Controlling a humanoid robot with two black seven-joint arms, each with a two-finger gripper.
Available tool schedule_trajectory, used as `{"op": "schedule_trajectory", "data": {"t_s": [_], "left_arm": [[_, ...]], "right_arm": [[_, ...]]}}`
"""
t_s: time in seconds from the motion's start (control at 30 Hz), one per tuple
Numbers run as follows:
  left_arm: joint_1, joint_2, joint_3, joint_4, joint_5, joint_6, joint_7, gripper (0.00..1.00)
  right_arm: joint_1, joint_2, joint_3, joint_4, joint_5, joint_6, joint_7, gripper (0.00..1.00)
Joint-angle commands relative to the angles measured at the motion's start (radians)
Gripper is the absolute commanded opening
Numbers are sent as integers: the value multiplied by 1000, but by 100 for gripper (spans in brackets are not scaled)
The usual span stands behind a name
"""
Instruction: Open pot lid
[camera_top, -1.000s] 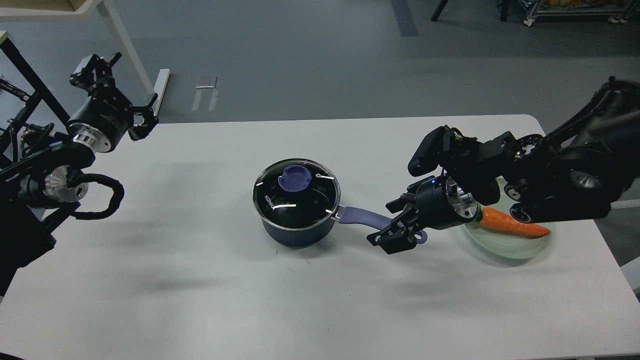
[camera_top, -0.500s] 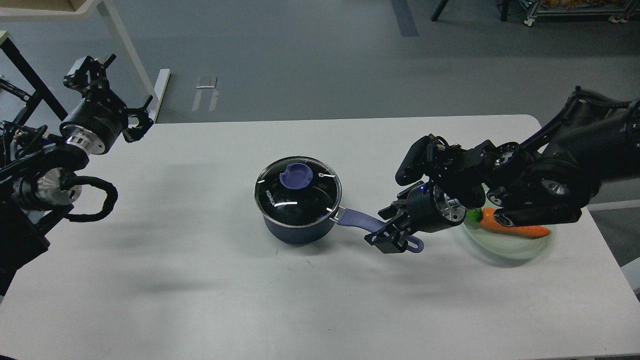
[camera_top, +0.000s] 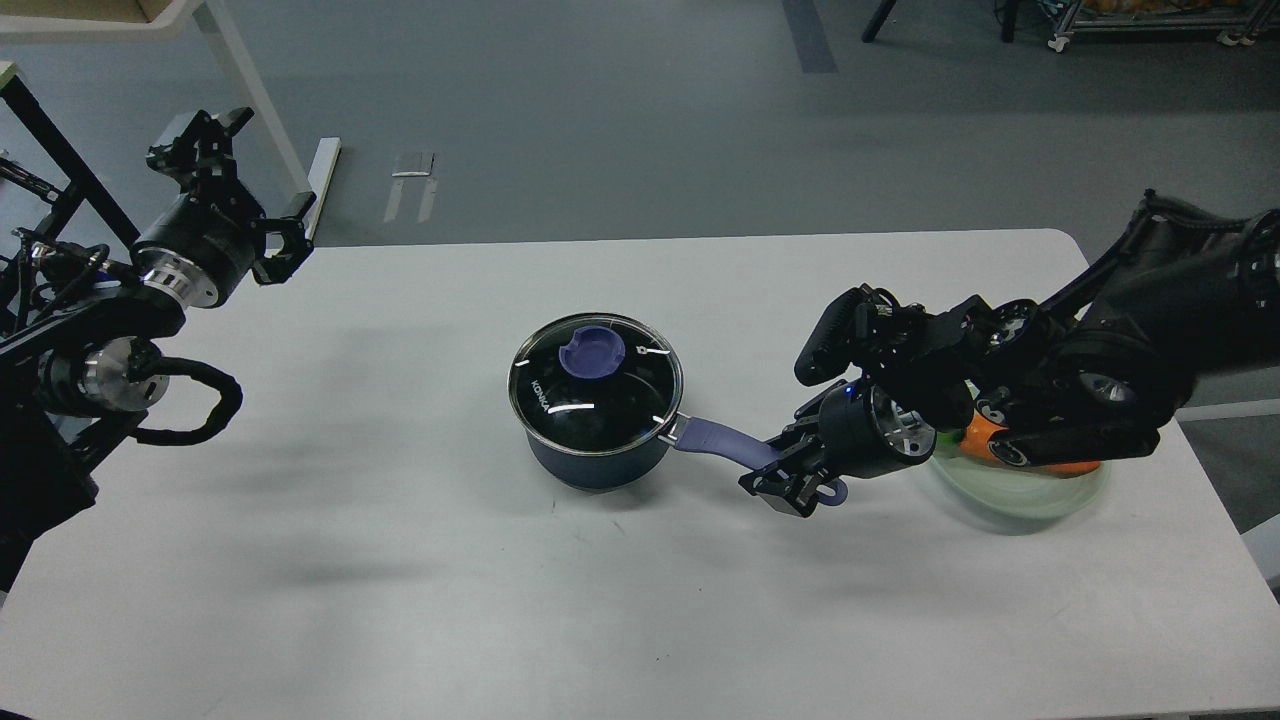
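My right gripper (camera_top: 790, 482) is clamped on the pot's handle (camera_top: 722, 443) — if I tug, the pot (camera_top: 596, 415) slides and the glass lid (camera_top: 596, 377) could slip. The lid sits on the pot at mid-table, left of that gripper. My left gripper (camera_top: 240, 190) hangs well apart — fingers spread, holding nothing

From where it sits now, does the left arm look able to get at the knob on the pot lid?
Probably yes. The left claw is raised near the table's far left corner, and only bare table lies between it and the knob. The right claw is at the pot handle, clear of the lid.
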Motion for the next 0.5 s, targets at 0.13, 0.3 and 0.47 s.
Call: {"op": "schedule_trajectory", "data": {"t_s": [0.13,0.3,0.47], "left_arm": [[-22,1,0,-78,325,24,1,99],[-25,42,-5,-225,571,38,-17,99],[-49,45,-3,-380,922,122,-69,99]], "right_arm": [[5,11,2,0,-6,0,-1,22],[5,11,0,0,-6,0,-1,20],[5,13,2,-3,-6,0,0,20]]}}
